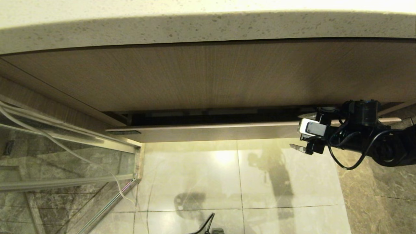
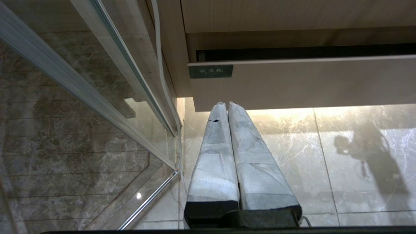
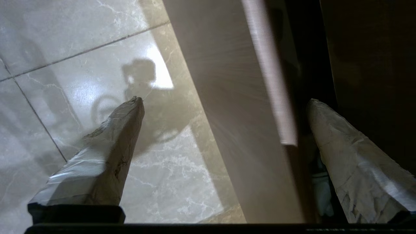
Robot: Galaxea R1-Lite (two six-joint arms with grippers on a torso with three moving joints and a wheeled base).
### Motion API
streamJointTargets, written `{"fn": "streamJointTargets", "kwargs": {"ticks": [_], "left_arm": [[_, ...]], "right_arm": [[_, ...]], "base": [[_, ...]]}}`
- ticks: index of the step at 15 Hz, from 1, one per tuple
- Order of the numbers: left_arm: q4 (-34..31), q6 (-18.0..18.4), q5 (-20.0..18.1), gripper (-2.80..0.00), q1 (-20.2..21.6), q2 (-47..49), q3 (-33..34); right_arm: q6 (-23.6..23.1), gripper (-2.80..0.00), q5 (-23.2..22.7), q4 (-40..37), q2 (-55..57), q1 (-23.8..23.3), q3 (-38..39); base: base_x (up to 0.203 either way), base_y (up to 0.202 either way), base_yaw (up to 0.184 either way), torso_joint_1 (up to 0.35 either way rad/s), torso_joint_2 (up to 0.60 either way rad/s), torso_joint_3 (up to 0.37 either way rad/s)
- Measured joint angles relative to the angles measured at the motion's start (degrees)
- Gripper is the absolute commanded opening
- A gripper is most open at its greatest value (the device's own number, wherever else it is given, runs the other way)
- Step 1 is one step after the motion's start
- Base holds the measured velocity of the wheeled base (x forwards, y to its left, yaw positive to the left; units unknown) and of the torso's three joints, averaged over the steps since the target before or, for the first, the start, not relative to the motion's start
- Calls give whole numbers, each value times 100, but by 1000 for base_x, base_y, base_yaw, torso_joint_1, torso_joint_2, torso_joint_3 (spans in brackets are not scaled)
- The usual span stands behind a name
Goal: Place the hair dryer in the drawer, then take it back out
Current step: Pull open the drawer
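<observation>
Right gripper (image 1: 300,131), released, straddles the drawer (image 1: 214,132) front's right end; clench squarely on the panel, then pull straight outward. Left gripper (image 2: 225,104) clenched, parked below the drawer

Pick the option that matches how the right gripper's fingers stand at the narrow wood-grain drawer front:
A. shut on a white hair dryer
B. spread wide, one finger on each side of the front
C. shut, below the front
B: in the right wrist view the right gripper has one of its fingers over the floor tiles and the other in the dark gap behind the narrow wood-grain drawer front.
</observation>
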State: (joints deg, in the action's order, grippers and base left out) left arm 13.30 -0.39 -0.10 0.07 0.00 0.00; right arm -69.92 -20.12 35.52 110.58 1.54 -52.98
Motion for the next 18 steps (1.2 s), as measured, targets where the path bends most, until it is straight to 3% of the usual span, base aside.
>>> {"fn": "streamJointTargets", "kwargs": {"ticks": [3,11,13,18], "left_arm": [[0,7,0,-280,0,0,0],[1,3,1,-280,0,0,0],[1,2,-1,-280,0,0,0],[1,4,0,-280,0,0,0]], "right_arm": [[-54,0,60,-909,-253,3,-144],[-1452,0,202,-5747,-2369,-366,-492],[-1405,0,453,-6156,-2834,-393,-398],[-717,0,1633,-5984,-3422,-661,-184]], "base": [[0,0,0,0,0,0],[0,0,0,0,0,0],[0,0,0,0,0,0],[0,0,0,0,0,0]]}}
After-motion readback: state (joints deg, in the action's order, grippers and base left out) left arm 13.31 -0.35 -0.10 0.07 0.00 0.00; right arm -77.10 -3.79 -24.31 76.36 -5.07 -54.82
